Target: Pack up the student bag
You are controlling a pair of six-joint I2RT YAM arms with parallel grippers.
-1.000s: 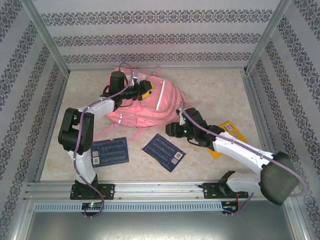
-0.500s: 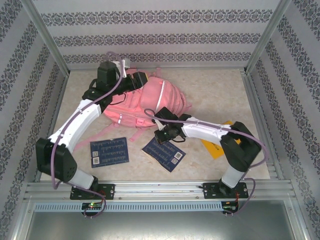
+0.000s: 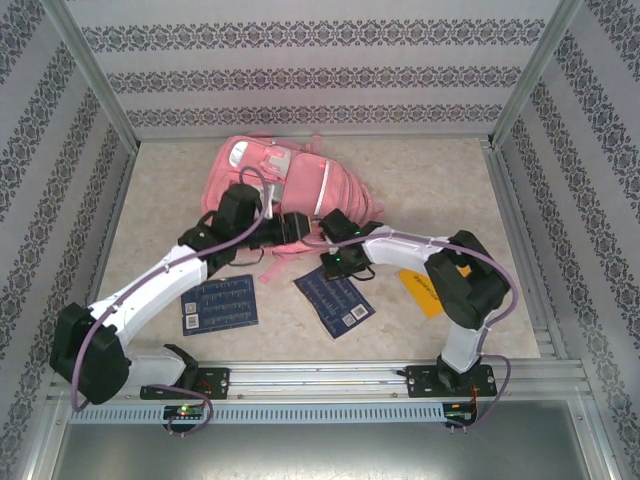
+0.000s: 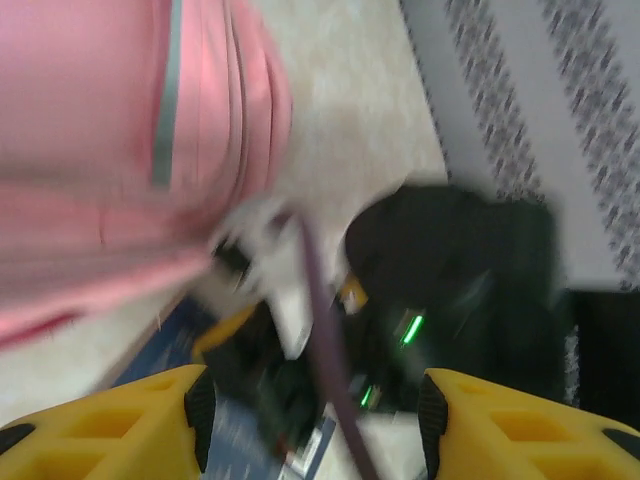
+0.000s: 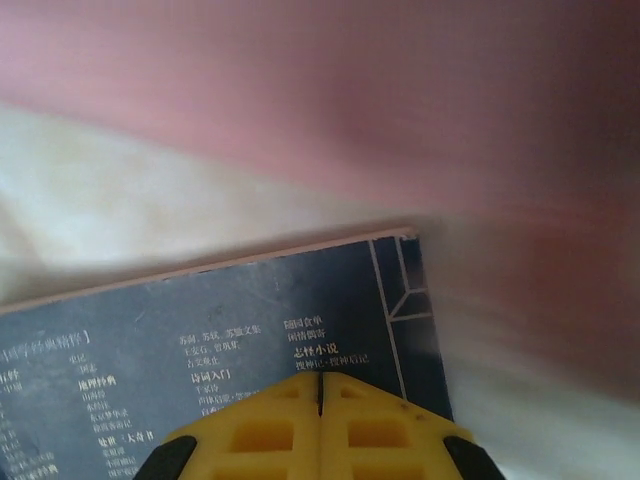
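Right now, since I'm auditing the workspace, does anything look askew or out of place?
Nothing spilled or damaged. The student bag lies flat, slanted; the middle blue book sits diagonally, and an orange item is partly hidden under the right arm.

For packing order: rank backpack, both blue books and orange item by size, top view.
Student bag
Left blue book and right blue book: alike
Orange item: smallest, partly hidden

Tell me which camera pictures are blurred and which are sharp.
Top external: sharp and evenly lit, the large pink fabric backpack clear. Left wrist: heavy motion blur across the scene. Right wrist: the backpack is a pink smear, but the print on the dark blue book cover is readable.
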